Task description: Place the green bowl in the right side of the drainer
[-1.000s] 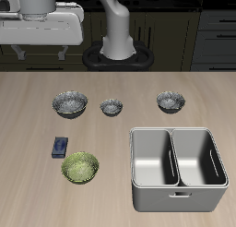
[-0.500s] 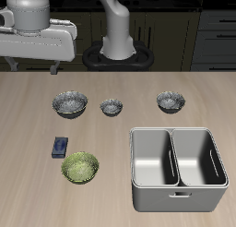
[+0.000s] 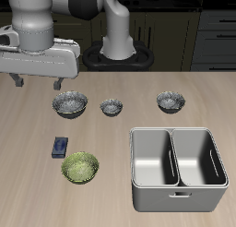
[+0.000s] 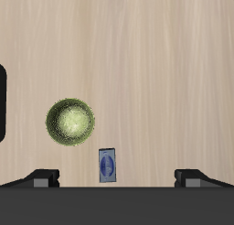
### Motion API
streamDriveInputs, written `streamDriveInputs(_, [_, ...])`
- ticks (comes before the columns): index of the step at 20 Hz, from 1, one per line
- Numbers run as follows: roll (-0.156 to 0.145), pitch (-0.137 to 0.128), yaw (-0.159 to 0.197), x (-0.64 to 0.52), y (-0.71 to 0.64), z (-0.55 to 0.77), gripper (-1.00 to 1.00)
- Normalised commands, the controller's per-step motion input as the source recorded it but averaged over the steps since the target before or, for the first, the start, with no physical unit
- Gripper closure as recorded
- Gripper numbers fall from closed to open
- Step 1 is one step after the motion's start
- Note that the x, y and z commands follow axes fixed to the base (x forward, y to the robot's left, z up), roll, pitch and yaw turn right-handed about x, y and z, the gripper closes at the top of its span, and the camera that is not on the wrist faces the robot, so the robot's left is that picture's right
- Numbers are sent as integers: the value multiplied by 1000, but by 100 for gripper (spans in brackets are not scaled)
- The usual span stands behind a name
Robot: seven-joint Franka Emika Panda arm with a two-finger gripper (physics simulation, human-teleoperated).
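Counting one green bowl (image 3: 80,167) — three grey bowls (image 3: 70,103)

Count on the bench (image 3: 28,129):

- One green bowl (image 3: 80,167), lower left of the exterior frame.
- Three grey silvery bowls in a row across mid-frame: large one (image 3: 70,104), small one (image 3: 112,107), medium one (image 3: 171,101).
- One drainer (image 3: 178,167), lower right, with two compartments.
- One small blue flat object (image 3: 60,147), just above the green bowl.
- One robot arm, one hand (image 3: 37,80), two fingers.
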Motion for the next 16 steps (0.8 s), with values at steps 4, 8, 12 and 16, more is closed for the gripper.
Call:
streamDriveInputs(4, [4, 37, 2, 98, 166, -360, -100])
streamDriveInputs(8, [16, 25, 27, 150, 126, -305, -100])
streamDriveInputs(12, [10, 35, -37, 138, 102, -335, -100])
streamDriveInputs(16, [4, 29, -20, 101, 93, -336, -100])
